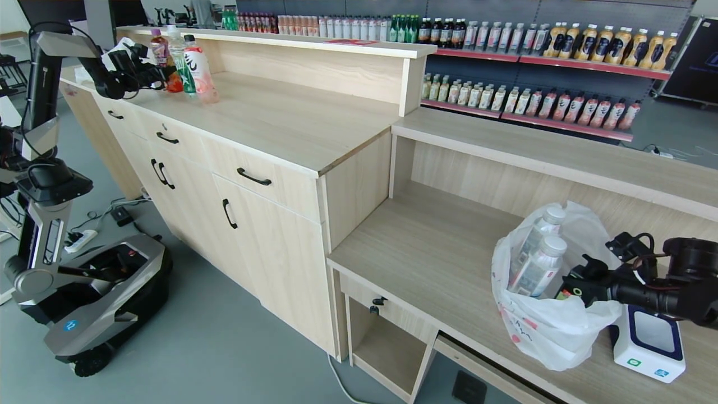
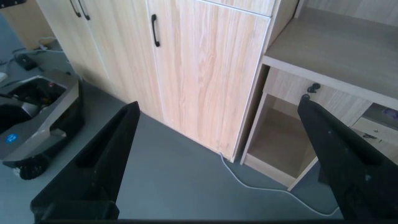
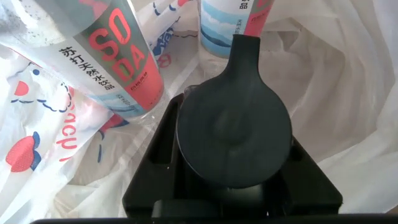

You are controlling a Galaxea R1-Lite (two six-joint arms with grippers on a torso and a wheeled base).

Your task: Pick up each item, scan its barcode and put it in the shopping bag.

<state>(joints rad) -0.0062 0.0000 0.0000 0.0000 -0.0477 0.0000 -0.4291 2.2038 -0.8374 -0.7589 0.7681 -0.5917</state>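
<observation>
White plastic shopping bag [image 1: 552,331] with little red pictures sits nearest, on the right side of the low wooden desk [image 1: 426,247]. Two clear bottles with white caps [image 1: 535,264] stand inside it, leaning a bit, side by side. Their labels are blue and white with red parts.

The black right gripper [image 1: 580,283] is at the open top of the bag, on the side away from the bottles. It is partly closed, and most likely has hold of something. Just beside the bag, under the right arm, sits a small white box scanner with a blue frame on top [image 1: 650,342].

Farther back and to the left is a tall wooden counter with black handles on its doors and drawers [image 1: 291,120]. Three more bottles stand close together at its far end. One has a pink and white label [image 1: 201,70], one has a green label [image 1: 180,64], and one holds a red drink [image 1: 162,56].

The left gripper [image 2: 219,104] is out in front of the counter doors, over the floor. Its two dark fingers [image 2: 106,155] are spread wide apart, and nothing is between them.

Far behind, long store shelves with red edges [image 1: 533,101] hold rows and rows of drink bottles.
</observation>
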